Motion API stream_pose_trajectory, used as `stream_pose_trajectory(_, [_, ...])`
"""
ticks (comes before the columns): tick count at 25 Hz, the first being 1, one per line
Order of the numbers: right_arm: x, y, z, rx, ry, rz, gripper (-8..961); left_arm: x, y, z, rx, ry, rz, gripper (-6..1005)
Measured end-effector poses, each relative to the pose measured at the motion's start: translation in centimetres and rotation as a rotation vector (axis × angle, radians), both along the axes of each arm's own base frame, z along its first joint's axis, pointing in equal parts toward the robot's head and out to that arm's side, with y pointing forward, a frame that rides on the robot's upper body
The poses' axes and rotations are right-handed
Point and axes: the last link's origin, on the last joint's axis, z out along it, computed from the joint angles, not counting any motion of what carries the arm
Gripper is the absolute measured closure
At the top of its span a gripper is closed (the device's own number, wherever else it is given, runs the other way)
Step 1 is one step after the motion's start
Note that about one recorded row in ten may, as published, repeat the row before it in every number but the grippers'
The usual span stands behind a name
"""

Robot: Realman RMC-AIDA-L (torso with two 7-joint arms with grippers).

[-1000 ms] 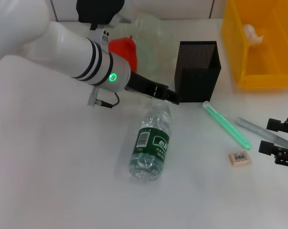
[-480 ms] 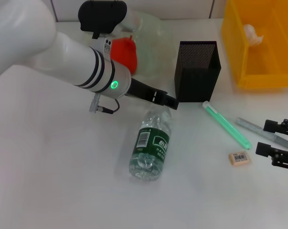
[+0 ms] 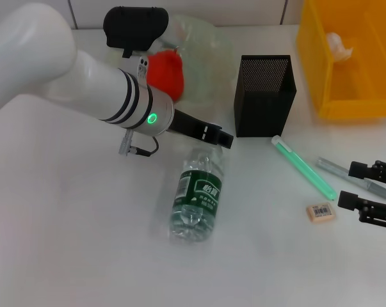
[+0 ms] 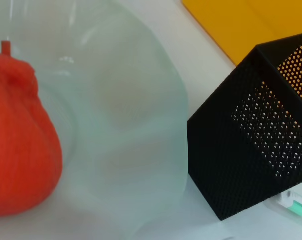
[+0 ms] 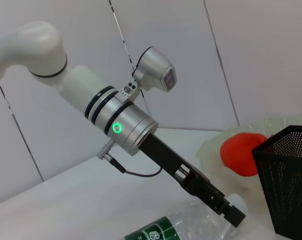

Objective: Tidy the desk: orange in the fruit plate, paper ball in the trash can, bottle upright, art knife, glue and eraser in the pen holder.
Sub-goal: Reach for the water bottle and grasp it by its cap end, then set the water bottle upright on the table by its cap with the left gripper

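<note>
The orange [image 3: 166, 71] lies in the pale-green fruit plate [image 3: 205, 38], also seen close up as orange [image 4: 20, 150] and plate [image 4: 135, 125]. The bottle [image 3: 196, 198] lies on its side on the desk [image 3: 71, 243]. My left gripper [image 3: 212, 135] hovers at the bottle's cap end; the right wrist view shows that gripper [image 5: 226, 210] just above the bottle [image 5: 186, 230]. Right of the black pen holder [image 3: 264, 94] lie the glue [image 3: 305, 167], art knife [image 3: 343, 173] and eraser [image 3: 321, 212]. My right gripper [image 3: 367, 188] is open beside them. The paper ball [image 3: 338, 43] sits in the trash can [image 3: 362, 102].
The pen holder [image 4: 256, 150] stands close beside the fruit plate, with the yellow bin [image 4: 241, 25] behind it. My left forearm [image 3: 109, 89] spans the desk's back left, in front of the plate. Bare tabletop lies near the front left.
My left gripper has moved down slightly. The bottle has shifted left and rolled, but its barcode still shows. My right gripper has edged left.
</note>
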Motion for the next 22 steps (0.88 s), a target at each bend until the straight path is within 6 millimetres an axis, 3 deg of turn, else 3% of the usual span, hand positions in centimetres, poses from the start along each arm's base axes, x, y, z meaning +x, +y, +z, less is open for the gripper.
stream_pose_trajectory(2, [0.0, 0.0, 0.0, 0.000, 0.002, 0.000, 215, 0.0, 0.0, -0.1, -0.001, 0.002, -0.003, 328])
stream_pose_trajectory(8, [0.1, 0.2, -0.1, 0.005, -0.006, -0.007, 217, 0.1, -0.3, -0.3, -0.008, 0.013, -0.031, 537])
stream_pose_trajectory(22, [0.1, 0.3, -0.2, 0.010, -0.006, -0.011, 217, 1.7, -1.7, 0.6, 0.001, -0.047, -0.167, 539])
